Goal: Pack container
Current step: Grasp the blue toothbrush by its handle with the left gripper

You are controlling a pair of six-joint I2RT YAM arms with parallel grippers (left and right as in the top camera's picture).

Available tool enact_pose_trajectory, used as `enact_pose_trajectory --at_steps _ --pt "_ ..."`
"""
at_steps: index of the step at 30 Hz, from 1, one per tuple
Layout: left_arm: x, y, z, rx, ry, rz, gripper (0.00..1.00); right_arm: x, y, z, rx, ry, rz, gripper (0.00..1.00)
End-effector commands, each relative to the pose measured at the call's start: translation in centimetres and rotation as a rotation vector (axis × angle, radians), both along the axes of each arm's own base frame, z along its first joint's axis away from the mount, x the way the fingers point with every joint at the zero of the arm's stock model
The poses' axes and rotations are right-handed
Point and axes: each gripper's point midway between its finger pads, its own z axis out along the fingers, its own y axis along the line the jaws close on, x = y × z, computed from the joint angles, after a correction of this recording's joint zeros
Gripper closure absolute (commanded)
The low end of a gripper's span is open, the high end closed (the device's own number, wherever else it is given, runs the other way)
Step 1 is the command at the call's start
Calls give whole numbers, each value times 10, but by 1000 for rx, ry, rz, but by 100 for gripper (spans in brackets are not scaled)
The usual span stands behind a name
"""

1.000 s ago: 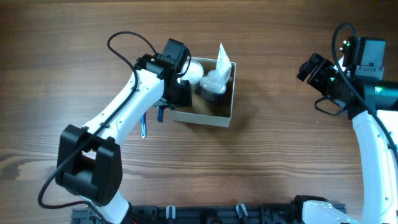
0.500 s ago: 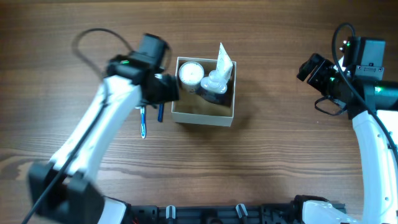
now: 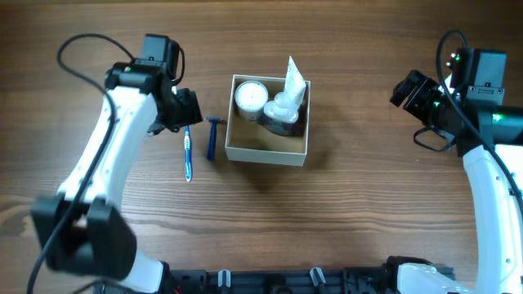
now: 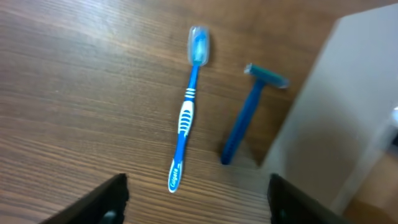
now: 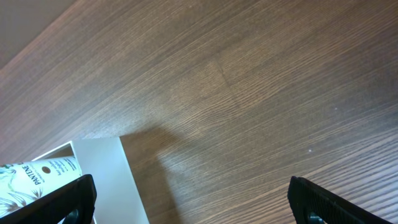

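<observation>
The left pincer (image 4: 198, 190) hung spread and empty over the bench (image 4: 74, 93). The toothbrush (image 4: 186, 118) lay just ahead, between its fingers, with the razor (image 4: 245, 118) beside it and the box (image 4: 336, 112) beyond the razor on that same side. The toothbrush looked the likely next pick: drop straight, straddle the handle, close mid-handle. The right pincer (image 5: 193, 196) was spread and empty, with the box's corner below one finger. A white pack (image 5: 37, 174) inside read "PANTENE". The toothbrush's print read "Colgate".
</observation>
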Motion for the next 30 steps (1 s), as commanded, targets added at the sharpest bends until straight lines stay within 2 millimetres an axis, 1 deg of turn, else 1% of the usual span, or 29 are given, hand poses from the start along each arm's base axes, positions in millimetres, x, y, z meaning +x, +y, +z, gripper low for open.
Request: enact_pose_trajectory --at_steps 1,5,9,12,16,17,19,21,26,30 --pt "4 6 -36 33 88 -44 38 4 1 3 14 -8 -2 0" --pt "8 6 -64 41 139 -58 39 4 1 3 14 -8 -2 0" --pt "11 10 -84 48 174 -67 39 4 1 3 14 -8 -2 0" --pt "11 15 -94 49 194 -61 41 4 1 3 14 -8 -2 0" --pt "10 21 -100 40 213 -44 47 4 1 3 14 -8 -2 0" --pt "10 19 -102 21 217 -63 48 4 1 3 14 -8 -2 0" --pt "9 12 -103 -22 224 -100 48 4 1 3 14 -8 -2 0" --pt "7 10 -105 -35 233 -114 49 4 1 3 14 -8 -2 0" --pt "6 9 -110 -35 233 -116 49 4 1 3 14 -8 -2 0" --pt "2 10 -116 -35 239 -115 52 4 1 3 14 -8 -3 0"
